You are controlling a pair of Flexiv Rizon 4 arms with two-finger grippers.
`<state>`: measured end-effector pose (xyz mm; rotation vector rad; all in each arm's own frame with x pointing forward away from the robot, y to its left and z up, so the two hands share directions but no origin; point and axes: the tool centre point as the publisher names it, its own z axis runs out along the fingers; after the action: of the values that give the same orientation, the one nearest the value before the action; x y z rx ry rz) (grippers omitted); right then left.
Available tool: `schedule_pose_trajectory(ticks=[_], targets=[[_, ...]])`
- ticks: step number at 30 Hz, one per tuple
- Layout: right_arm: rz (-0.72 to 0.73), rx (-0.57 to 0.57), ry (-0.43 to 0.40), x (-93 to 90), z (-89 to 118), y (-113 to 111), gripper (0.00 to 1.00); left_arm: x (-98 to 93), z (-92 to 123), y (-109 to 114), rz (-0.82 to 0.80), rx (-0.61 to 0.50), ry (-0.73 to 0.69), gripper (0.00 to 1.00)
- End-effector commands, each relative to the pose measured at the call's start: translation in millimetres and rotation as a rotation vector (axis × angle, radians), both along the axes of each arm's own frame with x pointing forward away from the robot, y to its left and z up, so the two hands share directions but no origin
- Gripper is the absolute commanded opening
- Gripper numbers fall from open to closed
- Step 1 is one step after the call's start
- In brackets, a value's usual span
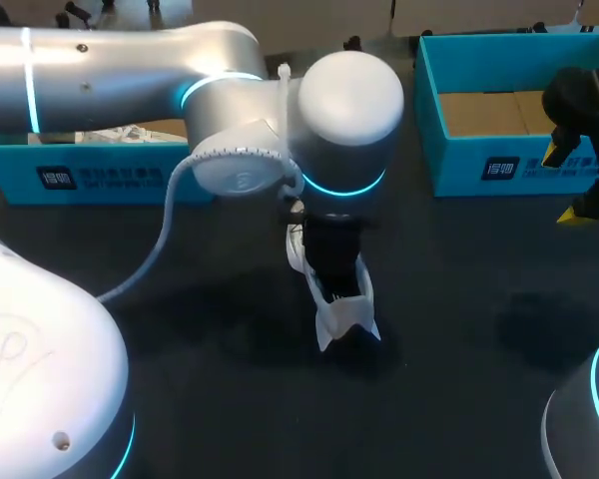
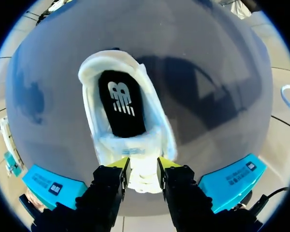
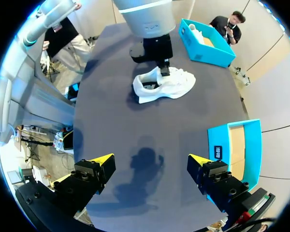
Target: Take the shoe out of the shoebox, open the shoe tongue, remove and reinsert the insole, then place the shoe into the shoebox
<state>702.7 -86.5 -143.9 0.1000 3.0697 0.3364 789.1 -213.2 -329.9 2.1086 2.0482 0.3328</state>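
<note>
**White sneaker out on the table, pinched at the laces**

We see the white sneaker (image 1: 341,311) standing upright on the dark table (image 1: 459,339), nearer us than the left shoebox (image 1: 130,185) and the right shoebox (image 1: 459,170). Its long axis runs from the far side towards us, heel nearest us. Its black insole (image 2: 122,108) carries a white logo (image 2: 122,99). Our left gripper (image 2: 143,166) reaches it from above, its fingers closed on the lace-and-tongue part. Our right gripper (image 1: 569,185) hangs spread wide in front of the right shoebox. Both teal boxes bear a dark label with white print.
</note>
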Motion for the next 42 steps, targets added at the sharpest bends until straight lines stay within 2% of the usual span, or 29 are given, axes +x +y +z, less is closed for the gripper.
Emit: schedule_pose_trajectory(ticks=[1, 5, 17, 24, 25, 28, 29, 31, 37, 42], targets=[[0.0, -0.002, 0.003, 1.6, -0.2, 0.5, 1.0, -2.7, 1.1, -1.7, 0.018, -0.015, -0.007, 0.38], [0.0, -0.002, 0.003, 1.6, -0.2, 0.5, 1.0, -2.0, 5.1, -3.8, 0.068, -0.046, -0.012, 0.45], [0.0, -0.002, 0.003, 1.6, -0.2, 0.5, 1.0, -14.3, -3.2, -4.4, 0.204, -0.073, 0.009, 0.44], [0.0, -0.002, 0.003, 1.6, -0.2, 0.5, 1.0, -13.0, 12.2, -1.5, 0.419, -0.134, 0.021, 0.53], [0.0, -0.002, 0.003, 1.6, -0.2, 0.5, 1.0, -13.8, 14.3, -0.8, 0.451, -0.144, 0.025, 0.49], [0.0, -0.002, 0.003, 1.6, -0.2, 0.5, 1.0, -12.3, 21.0, 2.1, 0.576, -0.184, 0.043, 0.57], [0.0, -0.002, 0.003, 1.6, -0.2, 0.5, 1.0, -13.2, 22.4, 3.1, 0.587, -0.187, 0.049, 0.69], [0.0, -0.002, 0.003, 1.6, -0.2, 0.5, 1.0, -16.8, 24.4, 5.2, 0.649, -0.213, 0.049, 1.0], [0.0, -0.002, 0.003, 1.6, -0.2, 0.5, 1.0, -30.1, 27.9, 9.0, 0.793, -0.262, 0.041, 1.0], [0.0, -0.002, 0.003, 1.6, -0.2, 0.5, 1.0, -35.4, 34.9, 19.0, 0.961, -0.366, 0.046, 1.0]])
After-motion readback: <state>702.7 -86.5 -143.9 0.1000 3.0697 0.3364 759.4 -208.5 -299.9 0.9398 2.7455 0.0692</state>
